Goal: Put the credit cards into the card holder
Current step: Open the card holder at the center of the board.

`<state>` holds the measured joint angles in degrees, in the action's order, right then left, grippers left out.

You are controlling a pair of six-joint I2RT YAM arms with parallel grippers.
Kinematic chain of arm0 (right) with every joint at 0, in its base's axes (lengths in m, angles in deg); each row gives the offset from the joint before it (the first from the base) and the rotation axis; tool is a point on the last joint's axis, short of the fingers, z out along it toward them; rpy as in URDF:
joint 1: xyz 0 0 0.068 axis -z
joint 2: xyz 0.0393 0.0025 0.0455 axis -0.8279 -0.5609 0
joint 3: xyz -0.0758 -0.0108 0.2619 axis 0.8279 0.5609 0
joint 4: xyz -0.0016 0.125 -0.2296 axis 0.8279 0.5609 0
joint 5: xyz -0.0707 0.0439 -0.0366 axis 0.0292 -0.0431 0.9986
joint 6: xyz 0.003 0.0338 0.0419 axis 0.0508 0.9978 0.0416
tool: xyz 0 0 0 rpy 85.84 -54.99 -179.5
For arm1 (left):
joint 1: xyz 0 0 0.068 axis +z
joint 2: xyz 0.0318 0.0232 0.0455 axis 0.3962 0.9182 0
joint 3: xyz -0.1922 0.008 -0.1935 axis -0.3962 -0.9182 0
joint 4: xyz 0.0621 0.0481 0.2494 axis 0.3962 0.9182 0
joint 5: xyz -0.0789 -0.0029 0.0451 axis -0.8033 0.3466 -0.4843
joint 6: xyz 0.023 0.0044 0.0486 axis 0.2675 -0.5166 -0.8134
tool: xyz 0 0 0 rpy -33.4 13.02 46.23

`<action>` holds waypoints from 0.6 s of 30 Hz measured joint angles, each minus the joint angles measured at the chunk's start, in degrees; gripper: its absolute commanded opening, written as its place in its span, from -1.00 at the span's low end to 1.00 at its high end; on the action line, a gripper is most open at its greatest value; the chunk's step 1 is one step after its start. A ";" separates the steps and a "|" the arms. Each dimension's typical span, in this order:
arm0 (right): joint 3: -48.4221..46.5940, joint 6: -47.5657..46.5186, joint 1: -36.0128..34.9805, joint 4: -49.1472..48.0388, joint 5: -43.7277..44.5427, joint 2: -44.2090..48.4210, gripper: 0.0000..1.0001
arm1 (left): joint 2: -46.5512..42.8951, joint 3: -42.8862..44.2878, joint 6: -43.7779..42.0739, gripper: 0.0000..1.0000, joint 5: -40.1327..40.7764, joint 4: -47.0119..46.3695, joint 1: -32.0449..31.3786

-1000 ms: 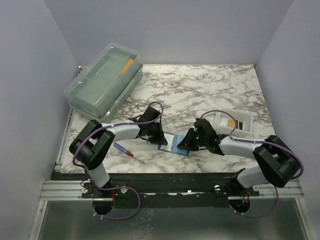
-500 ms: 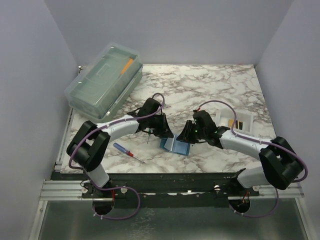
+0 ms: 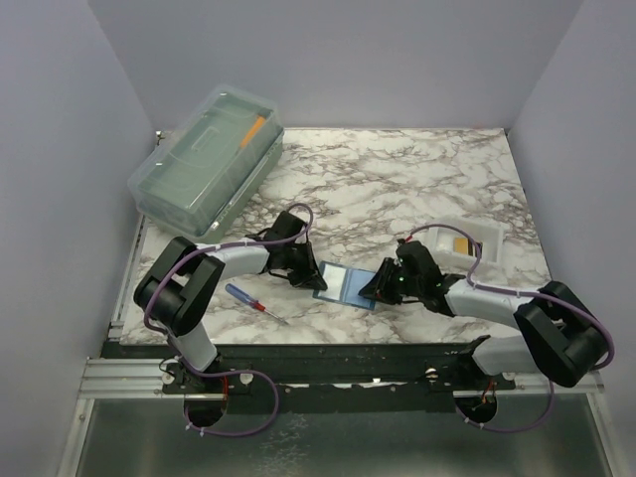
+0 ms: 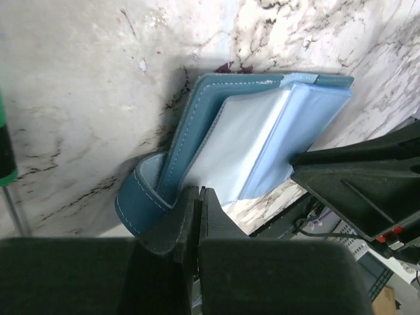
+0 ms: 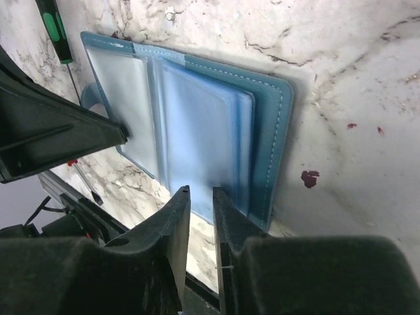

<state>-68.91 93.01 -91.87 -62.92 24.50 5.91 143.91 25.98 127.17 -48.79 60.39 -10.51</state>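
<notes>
The card holder (image 3: 346, 286) lay open and flat on the marble table (image 3: 417, 179), inner sleeves facing up, near the front edge and midway between the two arms. Its long axis ran left to right, slightly tilted, with the fold crossing it front to back. The snap tab (image 4: 140, 197) curled out from the left end. Bare marble lay behind it, with little room in front before the table's edge.

The left gripper (image 4: 195, 195) had its jaws pressed fully together, tips against the holder's left end just beside the tab. Whether a thin sleeve edge was pinched there could not be told.

The right gripper (image 5: 201, 195) sat at the right end, its jaws a narrow gap apart. The tips hung over the edge of the pale blue sleeves, and nothing was seen clamped between them.

A screwdriver (image 3: 253, 300) with a blue-and-red handle lay to the holder's left, near the left arm. To the right rear, a translucent white tray (image 3: 494, 243) held a yellow credit card (image 3: 460, 241). A big clear lidded box (image 3: 204, 159) stood at the far left corner, well apart.
</notes>
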 measured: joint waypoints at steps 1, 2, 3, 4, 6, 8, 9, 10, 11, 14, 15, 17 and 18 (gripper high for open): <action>0.28 0.31 0.00 0.24 0.13 0.52 -0.51 | -0.13 0.00 -0.02 -1.00 0.31 -0.04 0.15; 0.42 0.35 0.00 0.50 0.31 0.85 -0.51 | -0.20 0.00 0.07 -1.00 0.59 -0.02 0.37; 0.42 0.39 0.00 0.96 0.61 1.11 -0.50 | -0.24 0.00 0.13 -1.00 0.76 0.00 0.42; 0.39 0.42 0.00 1.36 0.87 1.33 -0.50 | -0.37 0.00 0.13 -1.00 1.14 0.07 0.39; -0.11 0.33 0.00 2.84 1.51 1.60 -0.50 | -0.52 0.00 0.13 -1.00 1.49 0.15 0.35; -1.18 0.02 -0.02 4.81 1.97 1.53 -0.49 | -0.55 0.00 0.11 -1.00 1.51 0.20 0.37; -1.68 -0.26 -0.02 5.68 2.14 1.46 -0.48 | -0.55 0.04 0.09 -1.00 1.51 0.22 0.37; -2.32 -0.66 -0.02 6.73 2.29 1.29 -0.47 | -0.55 0.09 -0.02 -1.00 1.46 0.28 0.37; -2.86 -0.92 -0.02 7.58 2.40 1.11 -0.46 | -0.55 0.20 -0.17 -1.00 1.46 0.42 0.37; -4.68 -1.90 -0.02 10.36 2.69 0.50 -0.43 | -0.55 0.66 -0.85 -1.00 1.46 0.90 0.35; -5.38 -2.25 -0.04 11.47 2.97 0.28 -0.42 | -0.55 0.81 -1.05 -1.00 1.44 0.98 0.37; -7.28 -2.97 -0.07 14.58 4.15 -0.26 -0.37 | -0.55 0.98 -1.40 -1.00 1.31 1.05 0.37; -8.44 -3.50 -0.07 16.37 4.87 -0.61 -0.35 | -0.55 1.03 -1.64 -1.00 1.11 1.14 0.37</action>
<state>-77.34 89.51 -91.94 -46.55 29.38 5.30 143.36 27.01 125.53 -47.68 61.52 -10.13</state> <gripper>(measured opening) 0.294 0.018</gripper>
